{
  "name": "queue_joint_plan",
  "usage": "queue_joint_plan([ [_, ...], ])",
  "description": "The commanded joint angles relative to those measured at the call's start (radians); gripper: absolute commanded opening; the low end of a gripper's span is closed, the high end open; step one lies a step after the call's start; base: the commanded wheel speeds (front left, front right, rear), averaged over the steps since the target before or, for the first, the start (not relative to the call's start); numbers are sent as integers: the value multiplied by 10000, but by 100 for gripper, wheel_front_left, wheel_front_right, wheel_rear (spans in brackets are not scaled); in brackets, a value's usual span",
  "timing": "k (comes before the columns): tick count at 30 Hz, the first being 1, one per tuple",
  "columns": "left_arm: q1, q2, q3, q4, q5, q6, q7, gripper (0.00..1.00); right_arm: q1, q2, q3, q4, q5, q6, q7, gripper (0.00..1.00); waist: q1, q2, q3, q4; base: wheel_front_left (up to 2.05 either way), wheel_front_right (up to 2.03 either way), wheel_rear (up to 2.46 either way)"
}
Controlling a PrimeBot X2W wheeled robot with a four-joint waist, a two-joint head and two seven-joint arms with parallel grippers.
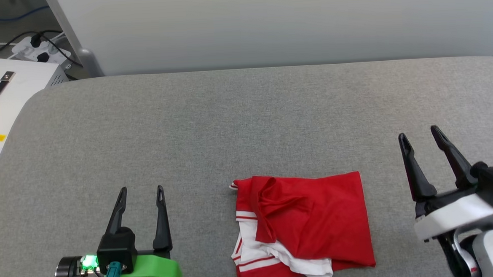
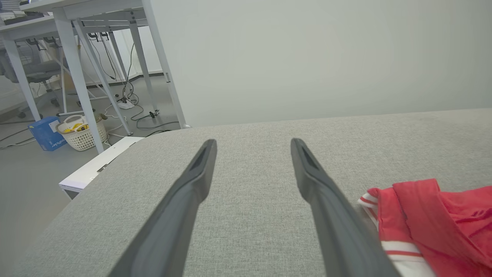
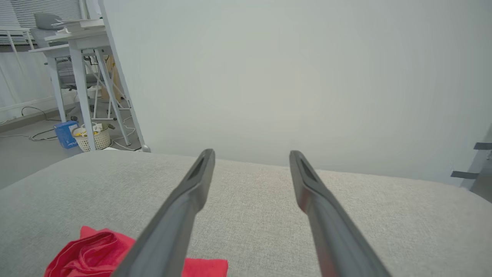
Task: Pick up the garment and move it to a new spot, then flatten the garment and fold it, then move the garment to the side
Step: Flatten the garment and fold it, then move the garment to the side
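White case (image 1: pixel 11 83) w/ black handle sits beside the surface's (image 1: pixel 245 121) left edge. L jaws: spread, nothing btwn them, over the near-left of the grey surface, tips pointing away. Shirt (image 1: pixel 314 219): folded to a rough rectangle at the near edge, centre-right, btwn the two arms. Red side up, white sleeve + striped trim showing at its left/front. R jaws: spread too, empty, near-right, close to shirt but not touching.
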Motion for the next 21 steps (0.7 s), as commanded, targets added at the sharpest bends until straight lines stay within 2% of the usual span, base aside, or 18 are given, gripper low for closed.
queue_joint_plan([
  [1,208,21,37,-44,-42,56,-59,100,337,221,-177,-216,-199,-9,-81,100,0,-1,-133,-87,0,0,0],
  [8,452,-2,34,-10,-60,38,-59,100,1730,1176,-979,-1087,-799,-9,-85,100,0,-1,-314,-137,0,0,0],
  [13,622,-2,65,61,-102,1,-59,100,2384,1364,-1093,-1085,-944,-9,-86,100,0,-1,-412,-159,0,0,0],
  [21,662,1,103,255,-165,-83,-59,100,2566,1354,-1082,-932,-1071,-9,-87,100,0,-1,-378,-95,0,0,0],
])
